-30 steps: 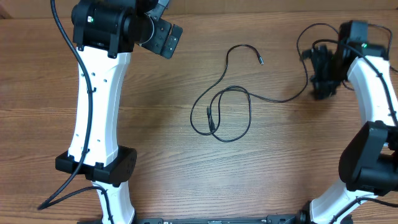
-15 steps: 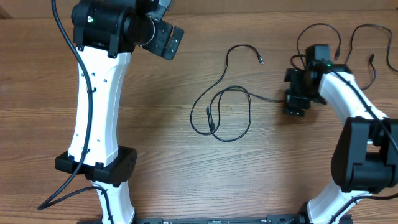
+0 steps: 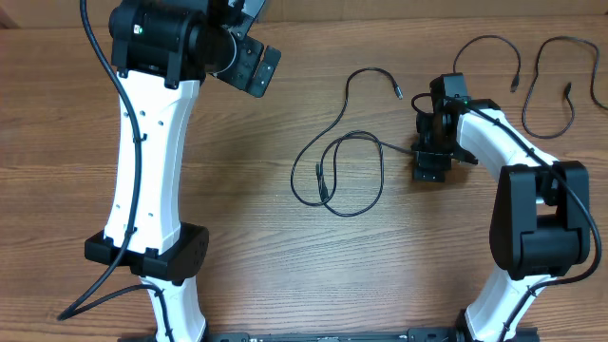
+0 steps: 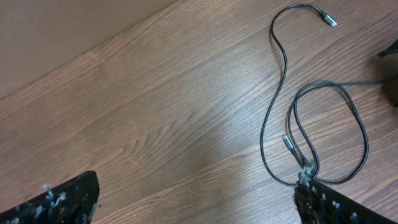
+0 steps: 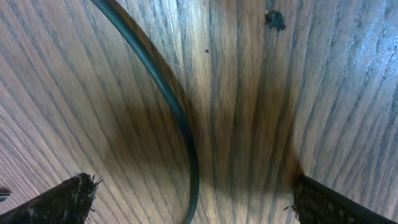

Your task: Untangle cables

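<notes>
No word, number, brand or sign can be read in any view. A small pale sticker with a green spot [image 3: 141, 30] sits on the black joint housing of the left arm [image 3: 161, 43], but it is too small to make out any lettering. The thin black cables [image 3: 382, 173] lying on the brown wood-grain table [image 3: 237, 218] show no legible marking on cord or plug.

Place: a robotics lab, by the look of it; the room beyond stays out of frame
Signs: white-and-black left arm [image 3: 152, 161] and right arm [image 3: 499, 141] mounted at one wood-grain table [image 3: 247, 275]; thin black cables [image 3: 323, 180] lying loose on it
</notes>
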